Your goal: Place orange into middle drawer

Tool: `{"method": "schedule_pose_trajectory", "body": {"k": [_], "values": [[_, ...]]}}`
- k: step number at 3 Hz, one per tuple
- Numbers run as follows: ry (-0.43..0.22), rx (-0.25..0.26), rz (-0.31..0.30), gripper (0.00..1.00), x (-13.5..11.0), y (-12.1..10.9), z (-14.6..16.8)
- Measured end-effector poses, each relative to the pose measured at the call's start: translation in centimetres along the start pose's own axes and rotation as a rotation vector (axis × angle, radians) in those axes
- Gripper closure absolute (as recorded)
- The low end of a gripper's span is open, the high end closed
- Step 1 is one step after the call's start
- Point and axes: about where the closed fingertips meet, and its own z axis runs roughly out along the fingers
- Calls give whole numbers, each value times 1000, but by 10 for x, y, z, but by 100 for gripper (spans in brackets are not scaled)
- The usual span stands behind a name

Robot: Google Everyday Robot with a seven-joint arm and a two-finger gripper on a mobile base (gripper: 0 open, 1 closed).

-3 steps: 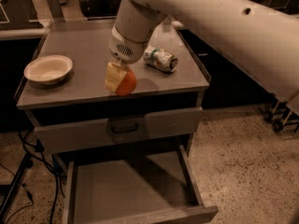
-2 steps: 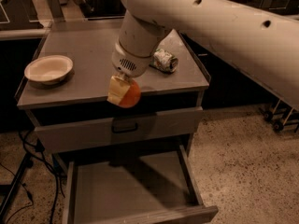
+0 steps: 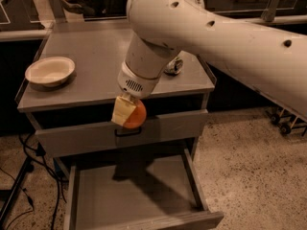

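Note:
My gripper (image 3: 127, 115) is shut on the orange (image 3: 135, 115), a round bright orange fruit half hidden behind a pale finger (image 3: 122, 111). It hangs in front of the cabinet's front edge, level with the closed top drawer front and its black loop handle (image 3: 127, 131). The middle drawer (image 3: 134, 195) stands pulled out below, a broad shallow grey tray with a bare floor. The orange is well above its floor, over the back part of the drawer.
A white bowl (image 3: 50, 71) sits on the left of the cabinet top (image 3: 91, 56). A printed can (image 3: 173, 66) lies behind my arm on the right. Cables (image 3: 29, 171) trail on the floor at the left. Speckled floor lies to the right.
My gripper has carried the orange forward off the cabinet top and down, so it now hangs before the top drawer front, above the open drawer.

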Motion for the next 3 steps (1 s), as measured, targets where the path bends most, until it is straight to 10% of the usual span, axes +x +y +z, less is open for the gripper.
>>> {"method": "schedule_pose_trajectory", "body": {"k": [3], "values": [[14,-55,104,100,29,44,75]]}}
